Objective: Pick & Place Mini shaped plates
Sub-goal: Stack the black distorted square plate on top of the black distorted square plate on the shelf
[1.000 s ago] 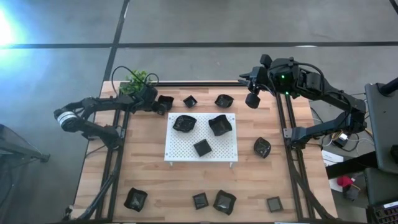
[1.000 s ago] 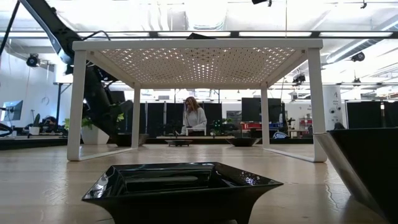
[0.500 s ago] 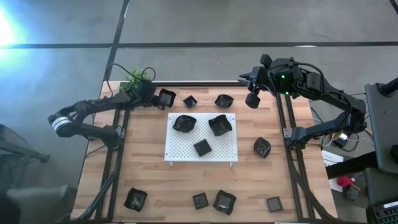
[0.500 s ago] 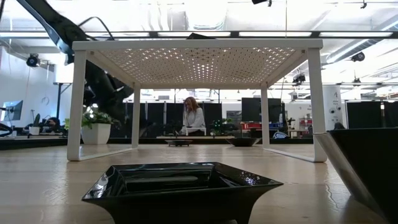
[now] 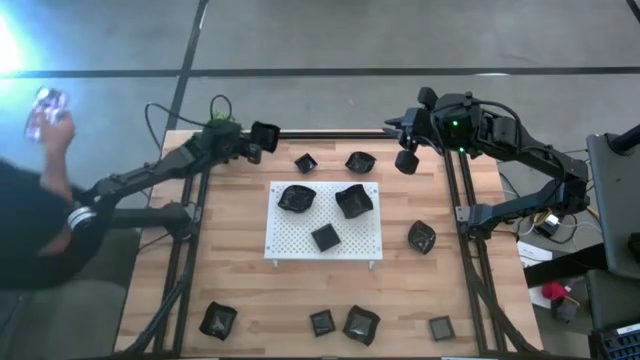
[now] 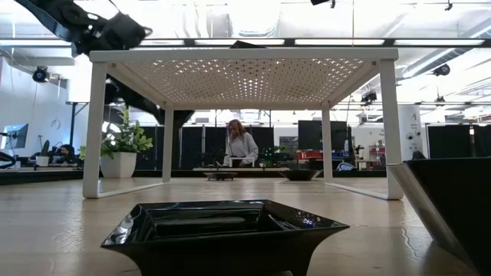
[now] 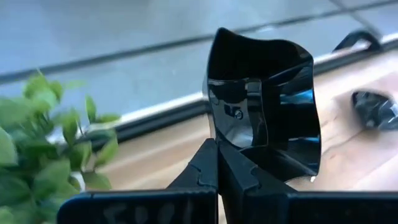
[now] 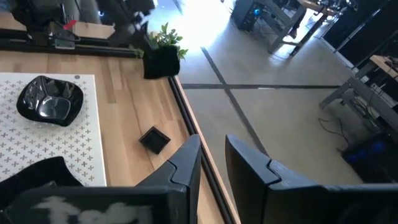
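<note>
Carrying one mini plate (image 5: pixel 265 133) aloft at the table's far-left corner, just beside the green plant (image 5: pixel 220 126), pinched by its rim in the fully closed left gripper (image 7: pixel 217 163). Needing next a swing right and a descent toward the white perforated board (image 5: pixel 300 228), already bearing three plates. Waiting at the far-right edge: right gripper (image 8: pixel 212 160), slightly parted, holding nothing.

High cam straight down over table (image 5: pixel 240 290); low cam at tabletop level, close; both share white perforated board (image 5: pixel 300 235).
</note>
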